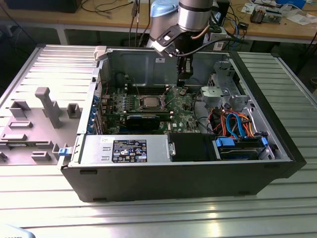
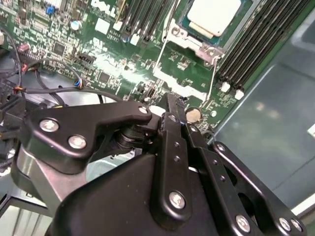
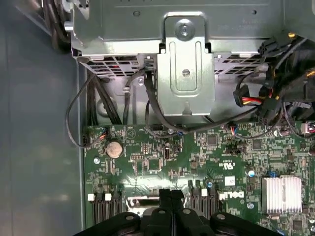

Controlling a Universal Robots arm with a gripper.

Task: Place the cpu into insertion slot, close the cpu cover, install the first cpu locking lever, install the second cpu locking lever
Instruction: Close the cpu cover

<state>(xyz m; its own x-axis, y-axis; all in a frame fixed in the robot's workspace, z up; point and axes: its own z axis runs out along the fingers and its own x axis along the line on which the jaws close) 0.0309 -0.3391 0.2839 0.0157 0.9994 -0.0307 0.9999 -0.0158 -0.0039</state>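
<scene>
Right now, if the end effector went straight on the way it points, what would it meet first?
Most likely the green motherboard beside the insertion slot, near the coin cell battery. The end effector points down at that strip. Depth is unclear, so it might catch the slot's metal frame edge instead.

The black metal computer case [image 1: 188,173] lies on its side with the top open, so I can come down from above to the green circuit board [image 3: 197,162] freely. My gripper [image 3: 172,192], fingers pressed together and so quite narrow, hangs over the board. Toward the exterior view's right, the silver sheet-metal drive cage [image 1: 220,91] stands high, and thin black cables [image 3: 147,91] hang from it onto the board's edge. The small square socket with a silver metal rim [image 2: 194,37] is low, with long black memory slots [image 2: 251,44] on both sides. The long black rectangular card [image 1: 143,120] and the silver power supply box [image 1: 99,148] rise between the socket and the near case wall.
</scene>
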